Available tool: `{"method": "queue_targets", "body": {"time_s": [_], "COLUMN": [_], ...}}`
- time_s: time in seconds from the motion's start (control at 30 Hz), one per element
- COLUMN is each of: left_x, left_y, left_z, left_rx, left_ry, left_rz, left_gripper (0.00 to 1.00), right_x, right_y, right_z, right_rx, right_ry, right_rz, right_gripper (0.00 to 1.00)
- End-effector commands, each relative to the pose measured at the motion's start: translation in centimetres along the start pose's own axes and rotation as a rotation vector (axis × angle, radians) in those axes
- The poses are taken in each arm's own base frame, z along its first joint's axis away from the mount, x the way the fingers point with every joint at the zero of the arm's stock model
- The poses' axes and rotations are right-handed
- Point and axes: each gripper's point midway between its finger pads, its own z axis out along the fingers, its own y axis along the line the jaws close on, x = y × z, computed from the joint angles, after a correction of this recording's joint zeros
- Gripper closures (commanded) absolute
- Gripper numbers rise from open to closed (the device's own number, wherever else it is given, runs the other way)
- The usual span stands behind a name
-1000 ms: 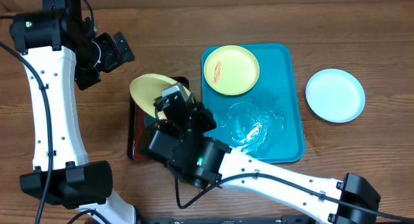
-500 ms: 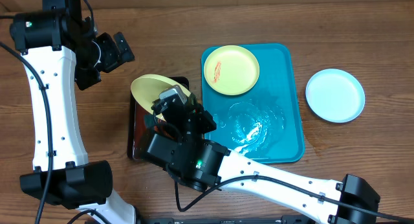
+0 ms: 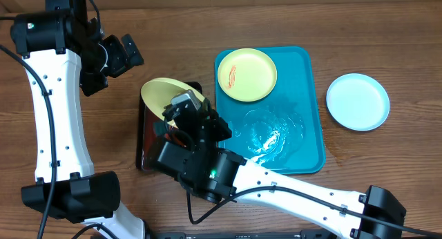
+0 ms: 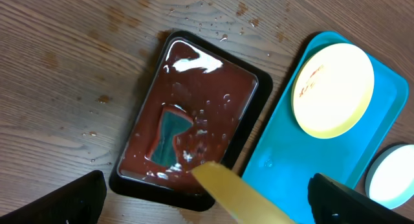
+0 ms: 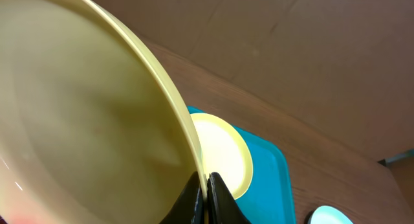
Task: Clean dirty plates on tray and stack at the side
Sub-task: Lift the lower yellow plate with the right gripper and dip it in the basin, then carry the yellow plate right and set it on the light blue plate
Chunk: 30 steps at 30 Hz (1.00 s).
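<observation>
Wooden table (image 3: 345,25) carries everything. Turquoise tray (image 3: 312,80) lies right of centre, its lower half wet. Black tray (image 4: 187,114) sits just beside its left edge, holding dark red liquid.

Plates:
- yellow-green plate (image 3: 246,74), red smear, flat in the turquoise tray's upper left corner.
- light blue plate (image 3: 357,101), flat on the table right of the tray, apart from it.
- second yellow-green plate (image 3: 162,95), tilted above the black tray.

Right gripper (image 5: 206,185) is clamped on that tilted plate's rim. Left gripper (image 3: 124,51) hangs spread wide and empty, up left of the black tray.
</observation>
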Motion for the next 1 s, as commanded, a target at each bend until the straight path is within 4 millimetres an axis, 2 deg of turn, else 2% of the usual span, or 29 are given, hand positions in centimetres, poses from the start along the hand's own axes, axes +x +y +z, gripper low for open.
{"method": "queue_targets", "body": {"time_s": [0.0,0.1,0.23,0.33,0.37,0.43,0.5,0.57,0.67,0.73,0.8,0.83,0.9,0.97], "left_x": [-0.3,-0.3,-0.3,-0.3,-0.3,-0.3,-0.3,-0.3,-0.3,-0.3,-0.3,-0.3,-0.3,-0.3], "left_y": [0.0,0.0,0.0,0.0,0.0,0.0,0.0,0.0,0.0,0.0,0.0,0.0,0.0,0.0], "left_z": [-1.1,-1.1,-1.1,-1.1,-1.1,-1.1,-1.1,-1.1,-1.1,-1.1,-1.1,-1.1,-1.1,-1.1], "left_rx": [0.000,0.000,0.000,0.000,0.000,0.000,0.001,0.000,0.000,0.000,0.000,0.000,0.001,0.000], "left_ry": [-0.038,-0.038,-0.038,-0.038,-0.038,-0.038,-0.038,-0.038,-0.038,-0.038,-0.038,-0.038,-0.038,-0.038], "left_rz": [0.011,0.012,0.012,0.011,0.011,0.011,0.011,0.012,0.011,0.011,0.012,0.012,0.011,0.012], "left_gripper": [0.00,0.00,0.00,0.00,0.00,0.00,0.00,0.00,0.00,0.00,0.00,0.00,0.00,0.00], "right_x": [-1.4,-0.5,2.7,5.1,5.3,5.2,5.0,5.4,8.2,11.9,16.4,17.9,22.6,26.9], "right_y": [-1.6,-0.9,-1.3,-1.5,-1.7,-3.5,-6.6,-11.3,-19.1,-24.6,-29.0,-30.1,-32.6,-33.7], "right_z": [-0.2,0.6,3.9,6.7,7.1,8.1,9.1,10.5,12.9,14.0,14.2,14.0,13.3,12.3], "right_rx": [0.012,-0.047,-0.136,-0.310,-0.359,-0.513,-0.583,-0.566,-0.422,-0.282,-0.156,-0.120,-0.006,0.092], "right_ry": [-0.017,0.039,0.258,0.492,0.531,0.613,0.636,0.640,0.658,0.702,0.774,0.801,0.890,0.977], "right_rz": [0.103,0.168,0.396,0.539,0.562,0.635,0.725,0.841,1.004,1.112,1.218,1.248,1.323,1.370], "right_gripper": [0.96,0.96,0.96,0.96,0.96,0.96,0.96,0.96,0.96,0.96,0.96,0.96,0.96,0.96]}}
